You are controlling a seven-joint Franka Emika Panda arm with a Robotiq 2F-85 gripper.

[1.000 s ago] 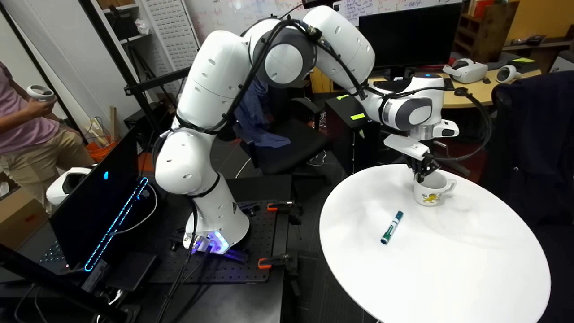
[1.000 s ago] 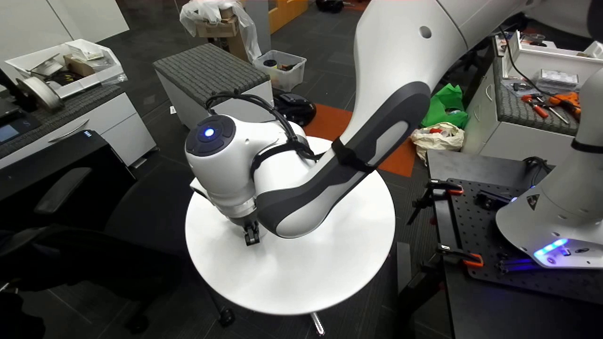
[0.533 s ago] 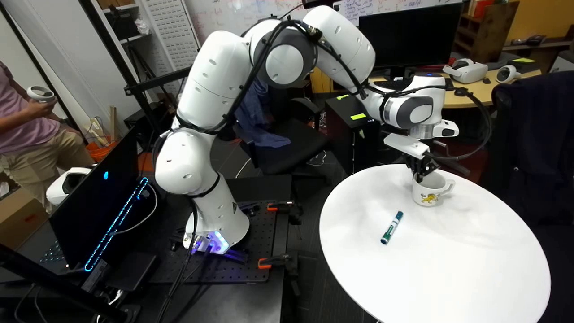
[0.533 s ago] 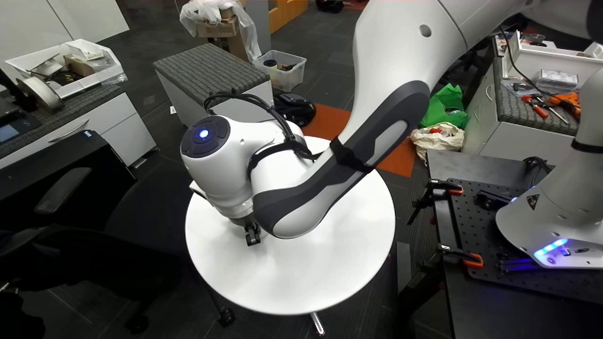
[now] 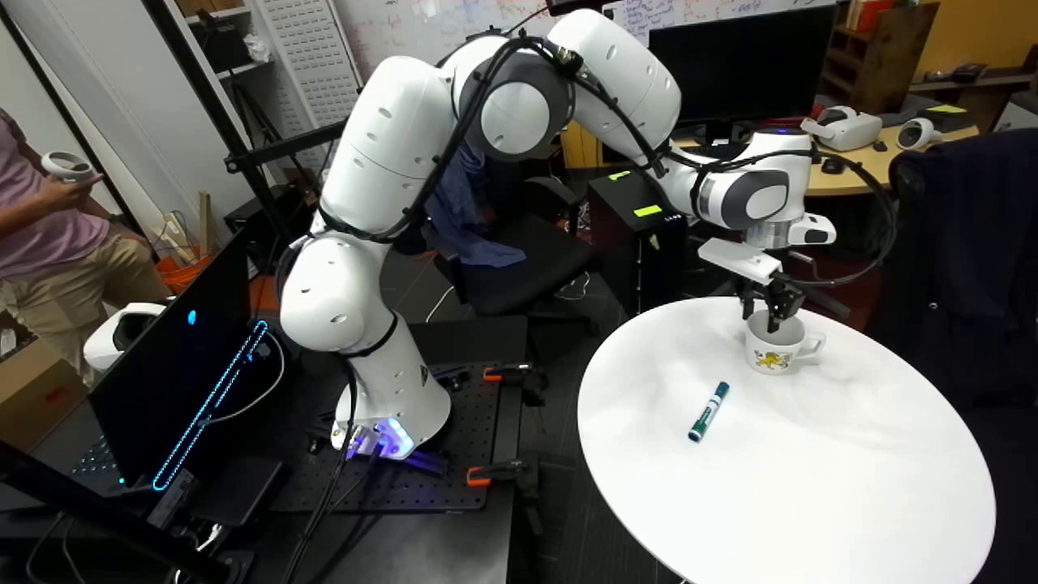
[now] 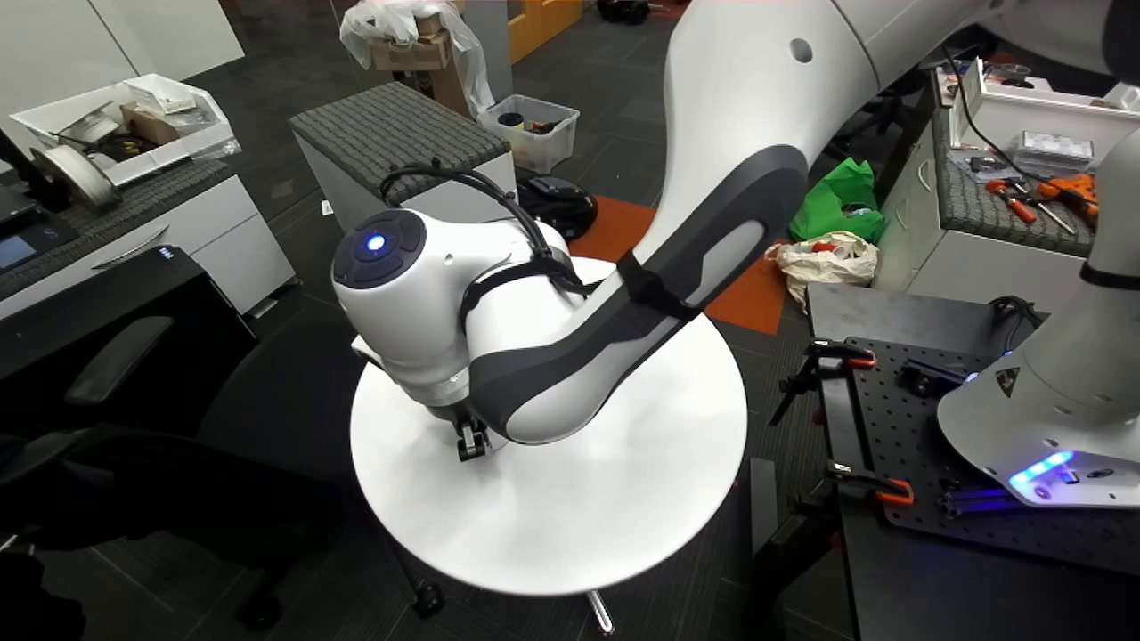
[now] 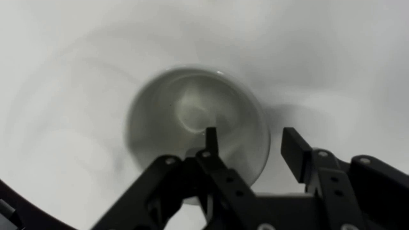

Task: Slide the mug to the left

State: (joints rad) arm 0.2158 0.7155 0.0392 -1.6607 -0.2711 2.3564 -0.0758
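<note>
The gripper (image 7: 248,136), fingers (image 7: 296,156) spread, straddled the rim of the ceramic mug (image 5: 769,349): reached, I judged, its leftward slide not under way.

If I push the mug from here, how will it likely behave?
The mug looks ceramic, so probably rigid but chippable. Upright on a smooth-looking tabletop, it should slide easily. The gripper appears to straddle its rim, so pushing that high might tip it.
</note>
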